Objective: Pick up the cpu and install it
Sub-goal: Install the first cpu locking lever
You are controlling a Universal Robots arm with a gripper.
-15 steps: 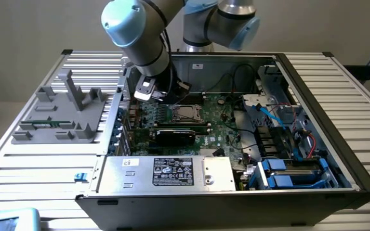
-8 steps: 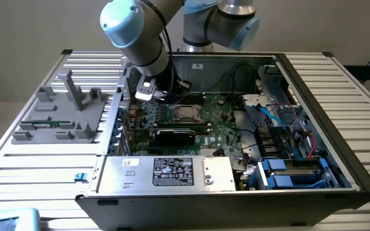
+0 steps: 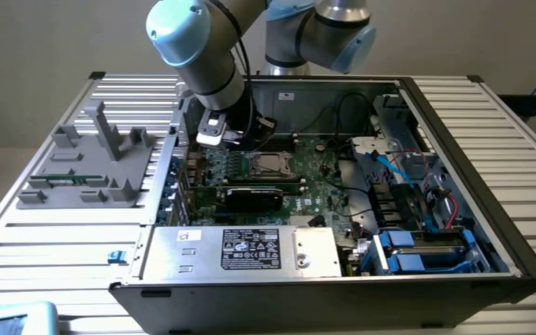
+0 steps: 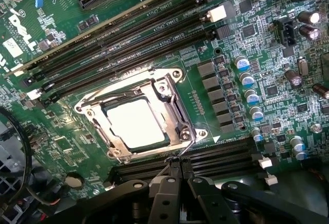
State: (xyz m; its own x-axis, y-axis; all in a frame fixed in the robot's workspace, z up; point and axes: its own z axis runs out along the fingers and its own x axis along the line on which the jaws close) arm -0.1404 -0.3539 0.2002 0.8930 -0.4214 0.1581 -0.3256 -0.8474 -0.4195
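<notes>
One gripper (image 4: 179, 168): jaws drawn almost together with only a thin slit between them, nothing clearly held.
Lever (image 4: 181, 149): thin wire, its end at the gripper's tips; whether it is pinched cannot be told.
Cpu (image 4: 134, 124): flat in the socket, silver top up, near the gripper.
Socket frame (image 4: 165, 87): metal, around the cpu's edges.
Motherboard (image 4: 257, 44): green, black memory slots (image 4: 128, 23) beside the socket.
Case (image 3: 454, 132): open on the slatted table (image 3: 45, 237).
</notes>
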